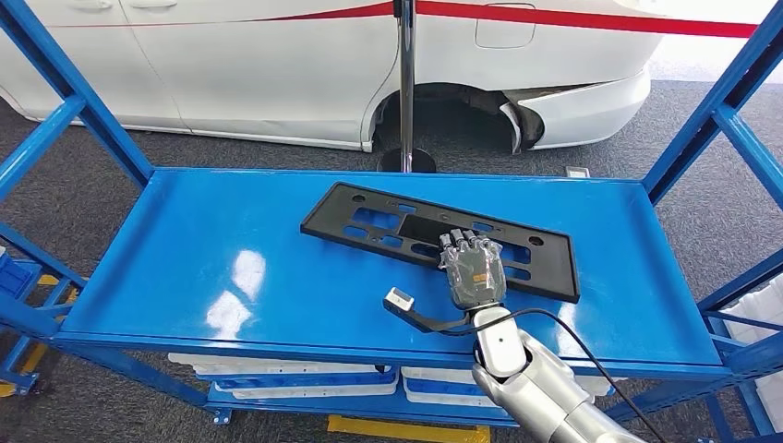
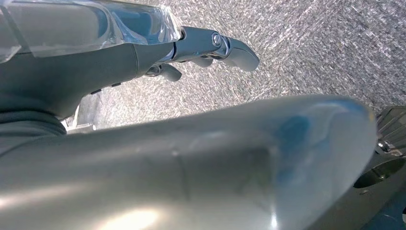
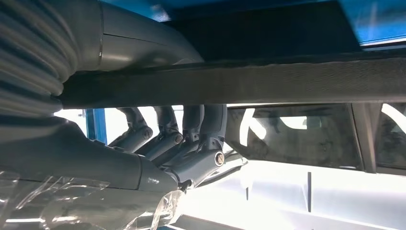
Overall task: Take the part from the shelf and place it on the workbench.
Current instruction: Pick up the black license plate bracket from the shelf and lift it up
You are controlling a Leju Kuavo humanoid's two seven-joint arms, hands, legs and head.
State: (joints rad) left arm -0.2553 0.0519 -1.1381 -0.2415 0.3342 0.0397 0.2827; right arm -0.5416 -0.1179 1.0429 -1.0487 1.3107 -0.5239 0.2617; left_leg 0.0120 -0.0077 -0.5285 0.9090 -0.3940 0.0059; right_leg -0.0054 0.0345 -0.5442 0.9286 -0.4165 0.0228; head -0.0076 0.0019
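A flat black plastic part (image 1: 388, 217) with several cut-outs is held slanted above the blue shelf (image 1: 231, 268), right of its middle. My right hand (image 1: 474, 272) reaches in from below and sits on the part's near edge. In the right wrist view the part's edge (image 3: 287, 79) runs between the thick thumb (image 3: 139, 43) on one side and the dark fingers (image 3: 191, 139) on the other, so the hand (image 3: 182, 143) grips it. My left hand (image 2: 206, 48) hangs over grey carpet, fingers stretched out, holding nothing.
Blue uprights (image 1: 711, 111) frame the shelf on both sides. Behind it stand a white car (image 1: 277, 65), a chrome post (image 1: 406, 83) and a red belt (image 1: 600, 17). A black cable with a small white block (image 1: 399, 300) trails from my right wrist. White trays (image 1: 305, 374) lie on the lower level.
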